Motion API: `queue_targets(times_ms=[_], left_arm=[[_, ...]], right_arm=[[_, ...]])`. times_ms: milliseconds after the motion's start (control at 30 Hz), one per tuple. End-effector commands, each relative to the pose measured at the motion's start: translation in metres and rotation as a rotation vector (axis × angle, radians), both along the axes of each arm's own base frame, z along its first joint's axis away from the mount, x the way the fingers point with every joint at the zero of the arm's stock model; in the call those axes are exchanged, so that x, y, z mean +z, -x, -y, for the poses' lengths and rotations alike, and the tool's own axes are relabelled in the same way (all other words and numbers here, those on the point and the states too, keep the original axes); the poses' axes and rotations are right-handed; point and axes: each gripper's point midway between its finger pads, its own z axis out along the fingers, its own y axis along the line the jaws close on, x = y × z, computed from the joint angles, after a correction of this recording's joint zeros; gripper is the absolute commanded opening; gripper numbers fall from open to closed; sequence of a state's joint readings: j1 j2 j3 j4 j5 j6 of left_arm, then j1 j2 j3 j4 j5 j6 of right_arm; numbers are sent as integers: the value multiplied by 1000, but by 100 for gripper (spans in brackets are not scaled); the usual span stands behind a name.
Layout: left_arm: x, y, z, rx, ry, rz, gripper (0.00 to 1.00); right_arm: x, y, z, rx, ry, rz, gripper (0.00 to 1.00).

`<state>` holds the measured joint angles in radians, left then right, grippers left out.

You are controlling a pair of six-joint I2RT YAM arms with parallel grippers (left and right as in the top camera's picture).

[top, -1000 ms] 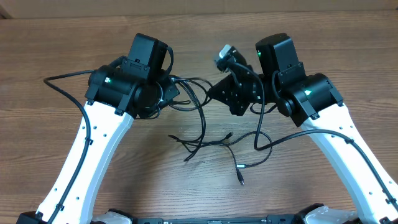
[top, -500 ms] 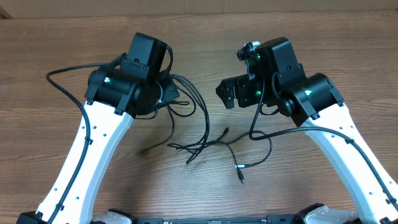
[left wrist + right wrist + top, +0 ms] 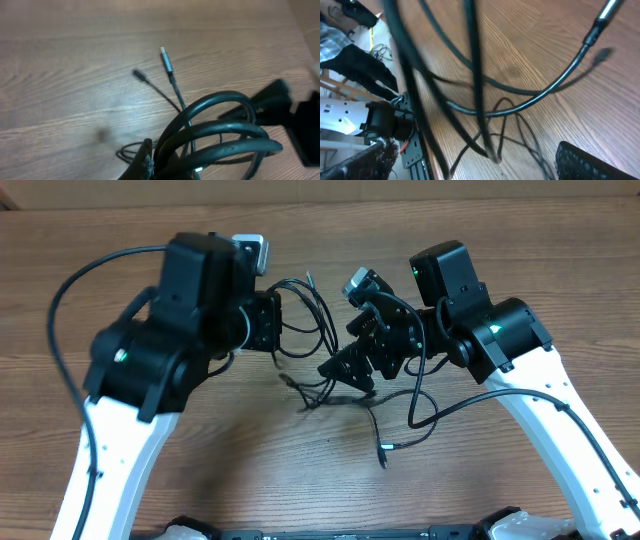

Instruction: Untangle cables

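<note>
lifting a bunch of cables off the worktop

counting first: two arms, one tangle of thin black cables (image 3: 220, 126), and three plug ends that can be told apart. the number of separate cords in the tangle cannot be told. the left arm (image 3: 160, 350) has its jaws closed on several loops of the cables, which hang from them above the wooden worktop (image 3: 300, 480). a silver plug (image 3: 165, 54) and a black plug (image 3: 138, 75) show beyond those loops in the left wrist view. a third plug (image 3: 383, 448) lies on the worktop, near the front edge. the right arm (image 3: 495, 330) has its jaws open wide over the middle of the tangle, with strands crossing between the two pads (image 3: 585, 160) and none clamped.

against half a second ago, the left arm has risen towards the overhead camera and drawn the loops up. the right jaws have opened and swung level towards the front, to the tangle. the third plug has barely moved.
</note>
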<state>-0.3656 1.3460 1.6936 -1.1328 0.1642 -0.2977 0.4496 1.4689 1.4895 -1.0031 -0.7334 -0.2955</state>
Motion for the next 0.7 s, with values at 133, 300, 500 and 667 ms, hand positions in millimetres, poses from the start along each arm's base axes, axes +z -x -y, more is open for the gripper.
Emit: queue_targets(times_ms=[133,300,500,667], left_arm=[[41,20,-1,-69,36,131,4],[44,26,9,-154,50,146,4],[30,23,-14,-54,-55,115,8],[16,23,-46,131,-139,54,43]], right_arm=[[23,17,-21,137,-137,17,71],[26,28,-36,187,-149,40,4],[23,-26,15,-340,39,16,4],[72,-43,80,-706,46,153,4]])
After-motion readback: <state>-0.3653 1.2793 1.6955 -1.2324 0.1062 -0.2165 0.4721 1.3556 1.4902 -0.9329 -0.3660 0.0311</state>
